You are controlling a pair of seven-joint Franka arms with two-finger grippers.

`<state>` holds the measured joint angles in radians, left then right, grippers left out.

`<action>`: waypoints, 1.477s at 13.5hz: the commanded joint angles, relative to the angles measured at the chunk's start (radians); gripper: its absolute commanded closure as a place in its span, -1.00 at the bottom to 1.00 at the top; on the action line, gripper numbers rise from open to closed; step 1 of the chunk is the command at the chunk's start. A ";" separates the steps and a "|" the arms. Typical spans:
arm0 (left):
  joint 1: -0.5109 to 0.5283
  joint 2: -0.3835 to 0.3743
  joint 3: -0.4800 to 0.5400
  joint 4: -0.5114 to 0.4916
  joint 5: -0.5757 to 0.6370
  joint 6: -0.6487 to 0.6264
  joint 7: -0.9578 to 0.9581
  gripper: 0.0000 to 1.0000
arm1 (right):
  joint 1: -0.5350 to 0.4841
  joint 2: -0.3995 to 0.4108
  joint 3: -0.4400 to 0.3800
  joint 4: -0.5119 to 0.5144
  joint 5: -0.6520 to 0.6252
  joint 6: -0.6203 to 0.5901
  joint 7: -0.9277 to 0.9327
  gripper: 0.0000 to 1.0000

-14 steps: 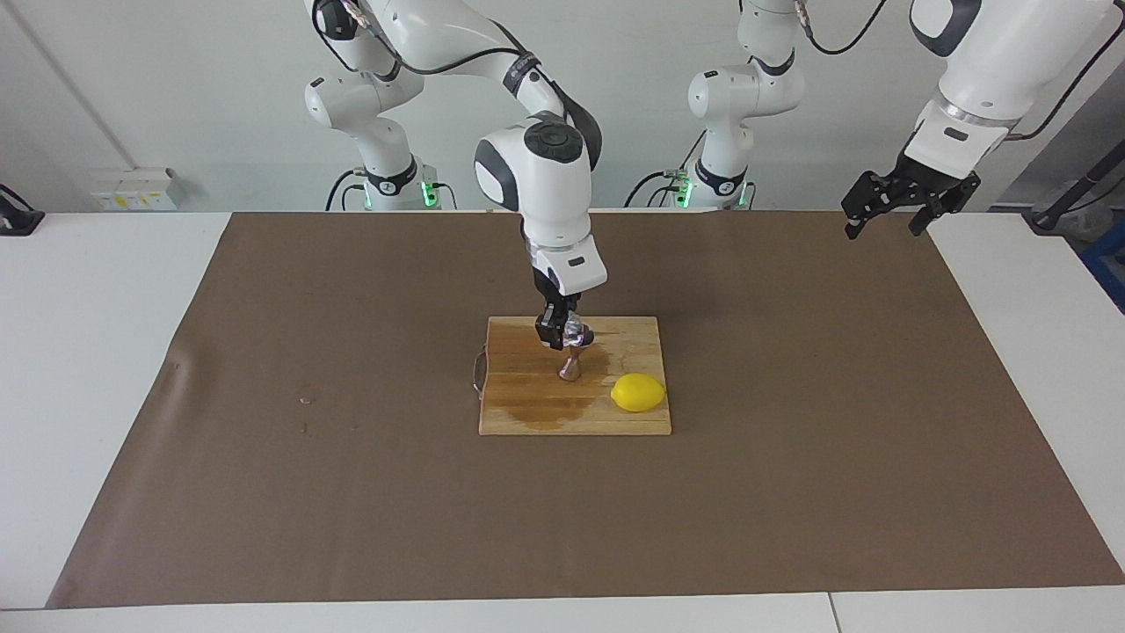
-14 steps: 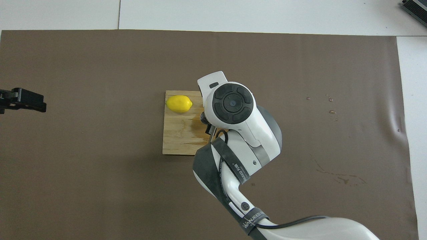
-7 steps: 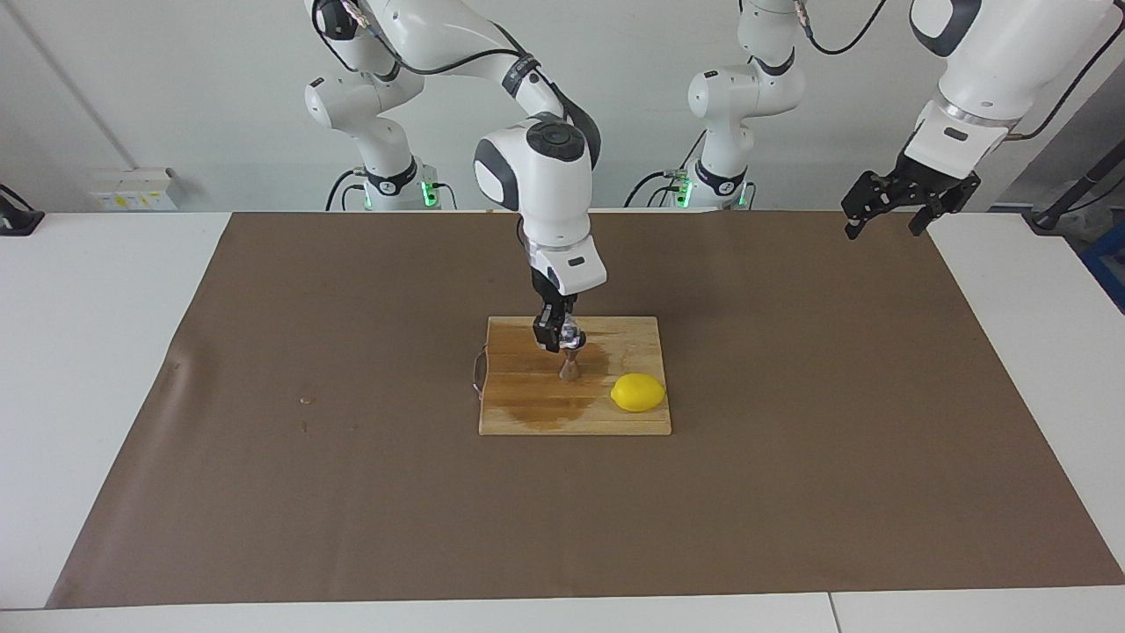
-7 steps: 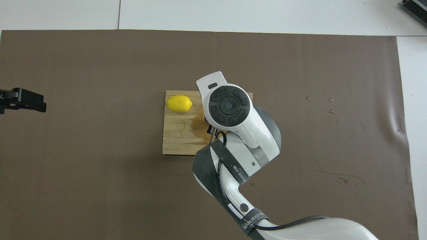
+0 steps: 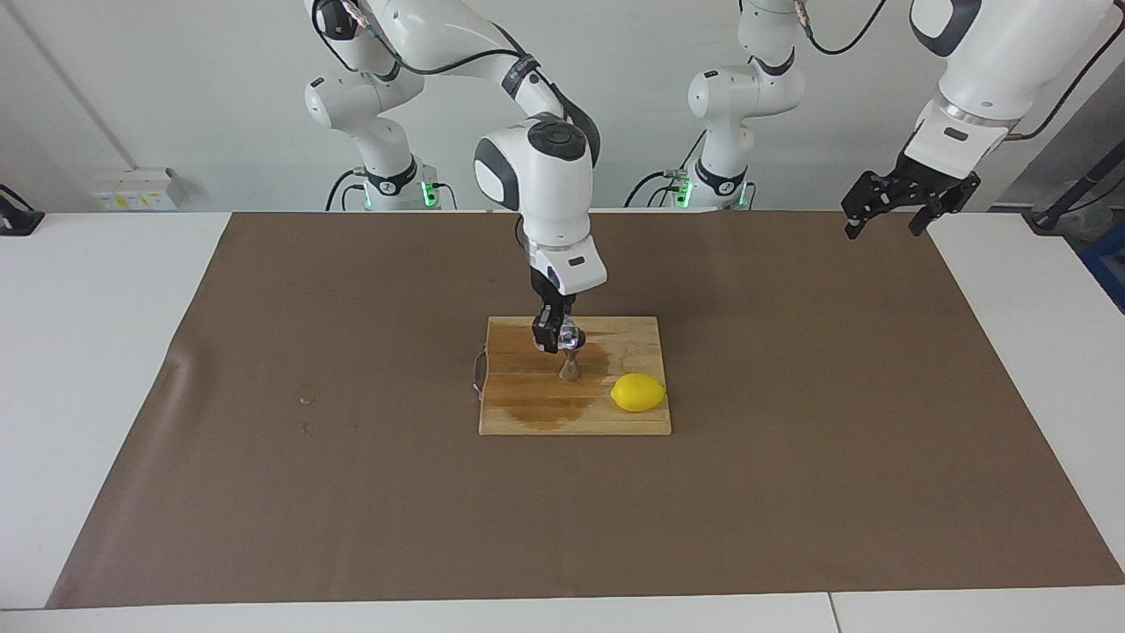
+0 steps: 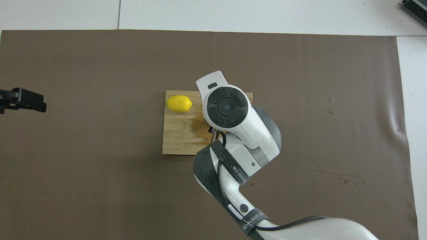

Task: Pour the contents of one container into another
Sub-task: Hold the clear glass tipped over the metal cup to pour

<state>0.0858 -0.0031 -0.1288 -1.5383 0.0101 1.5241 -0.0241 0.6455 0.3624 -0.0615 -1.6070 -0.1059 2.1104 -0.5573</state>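
On the wooden board (image 5: 615,334) stands the small steel jigger (image 5: 569,370), upright. Just above its mouth hangs the tiny clear glass vessel (image 5: 575,333), with my right gripper (image 5: 562,339) shut on it and pointing straight down. In the overhead view the right arm's wrist (image 6: 227,107) hides the gripper, the vessel and the jigger. My left gripper (image 5: 888,207) (image 6: 23,100) hangs open and empty, high over the left arm's end of the table, where the arm waits.
A yellow lemon (image 5: 638,392) (image 6: 179,103) lies on the board (image 6: 176,140), beside the jigger toward the left arm's end. A dark wet patch (image 5: 545,409) spreads across the board. Small drops (image 5: 305,402) dot the brown mat (image 5: 352,492) toward the right arm's end.
The right hand has drawn in a little and stands straighter, bringing the glass vessel closer over the jigger's mouth. The left arm has not moved.
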 commanded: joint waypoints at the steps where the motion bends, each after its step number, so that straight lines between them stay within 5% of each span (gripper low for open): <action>1: 0.002 -0.020 0.001 -0.020 0.010 -0.005 0.012 -1.00 | 0.000 0.007 0.003 0.024 -0.038 -0.021 0.020 1.00; 20: 0.002 -0.020 0.001 -0.020 0.010 -0.004 0.012 -1.00 | 0.017 0.015 0.005 0.041 -0.090 -0.033 0.020 1.00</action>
<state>0.0858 -0.0031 -0.1288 -1.5383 0.0101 1.5241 -0.0241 0.6625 0.3639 -0.0603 -1.5969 -0.1570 2.1018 -0.5573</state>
